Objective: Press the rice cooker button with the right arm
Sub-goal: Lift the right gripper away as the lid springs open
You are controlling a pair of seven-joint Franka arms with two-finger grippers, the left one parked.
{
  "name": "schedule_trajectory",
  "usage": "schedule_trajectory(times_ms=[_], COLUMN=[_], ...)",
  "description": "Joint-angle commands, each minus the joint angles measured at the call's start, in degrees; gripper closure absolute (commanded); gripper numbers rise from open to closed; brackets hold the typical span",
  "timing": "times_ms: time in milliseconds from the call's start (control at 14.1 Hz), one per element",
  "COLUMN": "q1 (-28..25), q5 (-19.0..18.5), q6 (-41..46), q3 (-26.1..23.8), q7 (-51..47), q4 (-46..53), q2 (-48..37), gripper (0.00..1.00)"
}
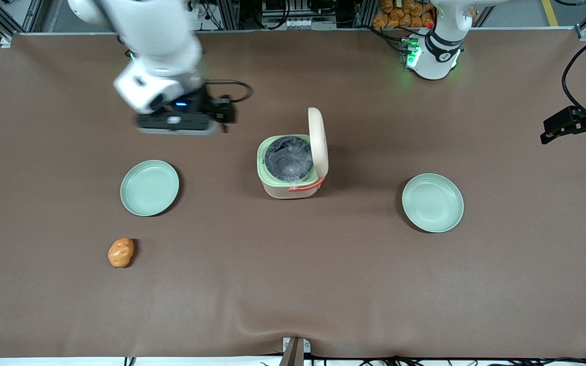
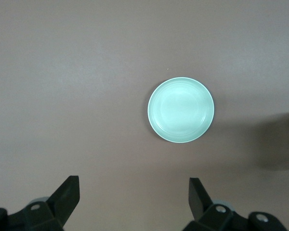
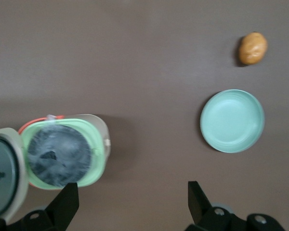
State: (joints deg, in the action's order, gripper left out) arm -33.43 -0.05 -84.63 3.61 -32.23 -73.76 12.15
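Table (image 1: 293,284): brown cloth covers the whole surface; a slight wrinkle shows at the edge nearest the front camera.
Potato-like item (image 1: 120,252): orange-brown lump, nearest the front camera of all objects; lies alone toward the working arm's end, near one plate but apart from it.
Plate, working arm's end (image 1: 149,187): round, pale green, nothing on it; sits just farther from the camera than the orange lump; well apart from the cooker.
Plate, parked arm's end (image 1: 432,203): same kind, nothing on it; well apart from the cooker.
Rice cooker (image 1: 289,165): stands at mid-table between the two plates; lid (image 1: 318,141) swung up and standing upright; dark inner pot (image 1: 288,159) exposed inside the pale green rim; coral handle (image 1: 305,186) lies down on the side toward the camera.
Button: cannot be made out in any view.
Right arm (image 1: 158,56): raised above the table, farther from the camera than the nearer plate; well to the side of the cooker, touching nothing.
Gripper (image 3: 132,204): fingers spread wide apart, nothing between them; hangs over bare cloth, between cooker and plate in the wrist view.
Obstructions: nothing lies between gripper and cooker.
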Motion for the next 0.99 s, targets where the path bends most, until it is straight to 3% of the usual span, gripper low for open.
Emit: schedule_trajectory(times_ms=[0, 425, 638, 921], q1=[8.4, 25.2, 33.7, 37.4], q5=[2.9, 2.9, 2.9, 2.0], q6=[5.4, 14.1, 15.3, 11.0], q3=[-0.8, -0.8, -0.9, -0.8], q7=[7.2, 16.0, 27.3, 32.4], q4=[-0.7, -1.1, -2.3, -11.1], q2=[-5.0, -10.6, -11.8, -18.1], gripper=[0.00, 0.00, 0.00, 0.00])
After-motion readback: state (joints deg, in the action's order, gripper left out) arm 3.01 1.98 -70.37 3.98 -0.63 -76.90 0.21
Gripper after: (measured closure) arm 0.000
